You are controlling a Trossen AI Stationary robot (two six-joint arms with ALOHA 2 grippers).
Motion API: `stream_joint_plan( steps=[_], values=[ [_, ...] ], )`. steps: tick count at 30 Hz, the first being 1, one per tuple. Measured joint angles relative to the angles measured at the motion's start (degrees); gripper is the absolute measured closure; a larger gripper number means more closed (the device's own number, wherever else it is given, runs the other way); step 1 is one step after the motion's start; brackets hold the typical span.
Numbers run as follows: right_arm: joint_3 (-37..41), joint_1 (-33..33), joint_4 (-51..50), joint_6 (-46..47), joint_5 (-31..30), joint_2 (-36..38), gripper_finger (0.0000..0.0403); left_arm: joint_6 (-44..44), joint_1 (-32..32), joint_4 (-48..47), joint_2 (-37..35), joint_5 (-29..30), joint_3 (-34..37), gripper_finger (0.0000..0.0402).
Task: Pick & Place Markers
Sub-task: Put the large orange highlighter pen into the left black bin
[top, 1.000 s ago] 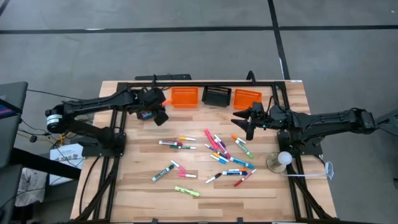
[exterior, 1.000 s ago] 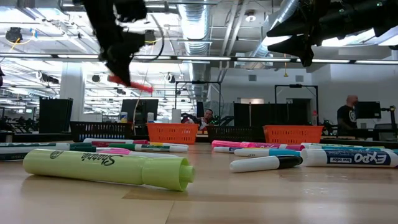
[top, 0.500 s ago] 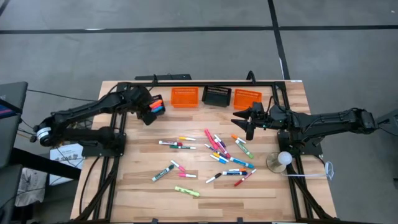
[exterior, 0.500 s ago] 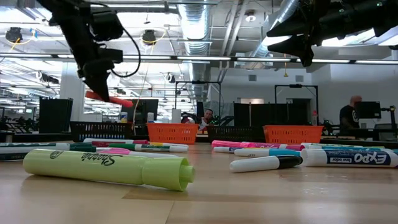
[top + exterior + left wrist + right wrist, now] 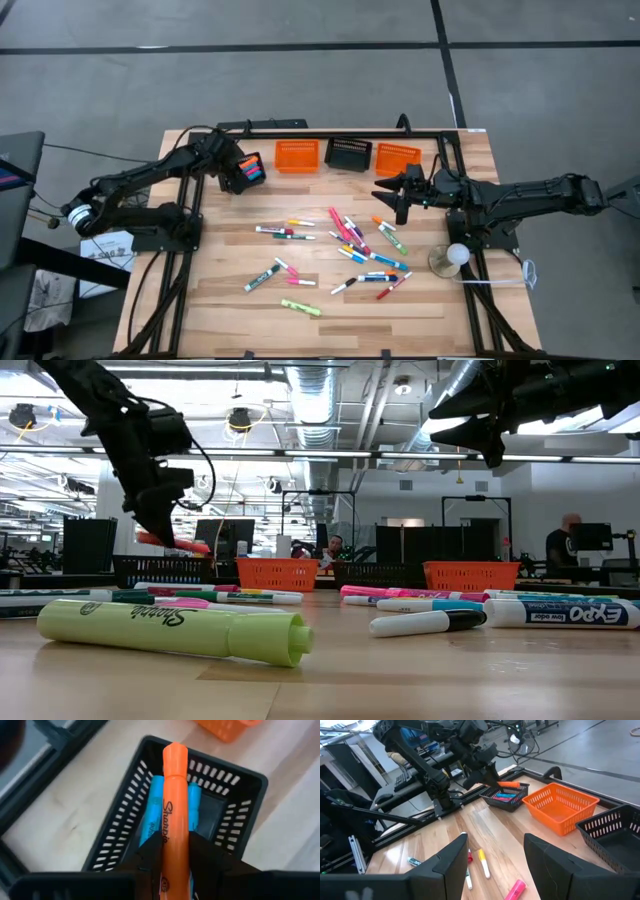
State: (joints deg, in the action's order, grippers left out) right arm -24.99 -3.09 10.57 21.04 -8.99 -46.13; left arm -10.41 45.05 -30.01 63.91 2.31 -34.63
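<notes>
An orange marker (image 5: 174, 815) is pinched between the dark fingers (image 5: 150, 855) of the left tool (image 5: 245, 172), which is held over a small black slatted basket (image 5: 120, 835) at the far left of the wooden counter (image 5: 220, 300). In the left wrist view the marker is seen lying lengthwise above the basket, its capped end pointing toward the basket's far wall, and two blue markers (image 5: 151, 815) are seen resting inside the basket beneath it. In the low view the orange marker (image 5: 175, 542) is shown tilted, held clear of the counter below the left arm. The right tool (image 5: 397, 190) is held in the air near the far right of the counter, close to an orange basket (image 5: 397, 158), with its fingers (image 5: 452, 860) spread and nothing between them. Two more baskets are set along the far edge: another orange basket (image 5: 295, 156) and a black basket (image 5: 349, 153) between the two orange ones. The remaining markers (image 5: 350, 240) are scattered over the middle of the counter in pink, blue, green, white and black, well apart from the baskets. A yellow-green marker (image 5: 300, 307) is left nearest the front edge, and it fills the foreground of the low view. A person (image 5: 563, 550) is seen in the room beyond the counter.
</notes>
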Motion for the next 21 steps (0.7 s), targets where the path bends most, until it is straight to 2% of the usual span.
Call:
stream_joint_plan(
  steps=[11,21],
  values=[
    [0.0,0.0,0.0,1.5,0.0,0.0,0.0219,-5.8,4.5,2.0,6.4,-2.8,0.0,0.0323],
    [0.0,0.0,0.0,1.5,0.0,0.0,0.0219,-7.8,4.7,3.9,9.7,-3.0,-0.1,0.0322]
  ],
)
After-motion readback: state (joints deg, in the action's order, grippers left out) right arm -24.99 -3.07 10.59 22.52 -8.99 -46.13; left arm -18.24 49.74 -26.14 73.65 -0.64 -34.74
